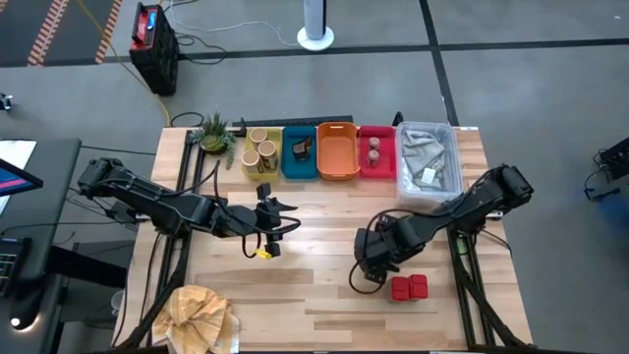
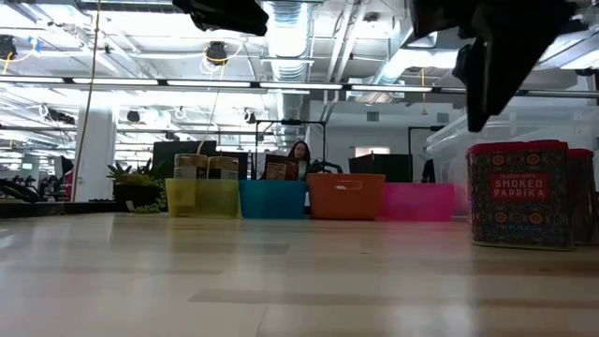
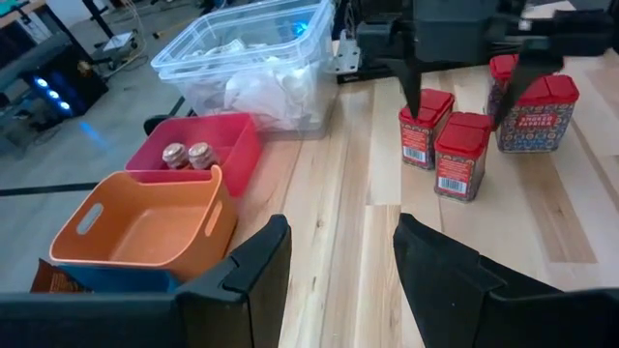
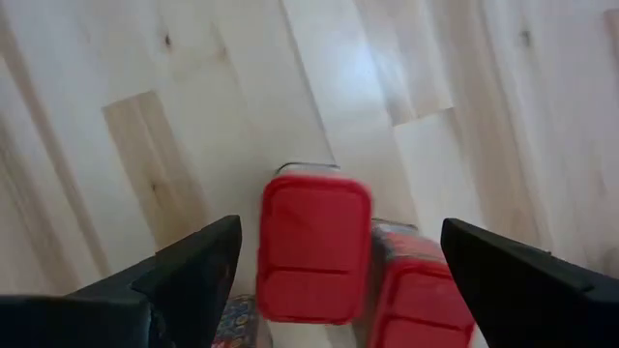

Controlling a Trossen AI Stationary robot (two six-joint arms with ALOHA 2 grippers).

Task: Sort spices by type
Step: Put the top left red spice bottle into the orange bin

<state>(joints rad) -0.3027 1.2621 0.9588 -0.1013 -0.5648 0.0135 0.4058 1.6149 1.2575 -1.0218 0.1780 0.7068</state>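
Note:
Four red boxy packs stand upright together on the table near its right front. In the left wrist view they are two with barcodes showing, a patterned paprika tin and one more behind it. My right gripper hovers open over them, and one red pack sits below the gap between its fingers. My left gripper is open and empty over the table's middle. Pale round tubs stand in the yellow tray. A dark-tan packet is in the blue tray, and tiny jars are in the red tray.
A row of trays lines the far edge: yellow, blue, orange and red. A clear bin holding cloth follows them. A small plant is at the far left and a yellowish-tan cloth at the near left corner. Bare wood lies between the arms.

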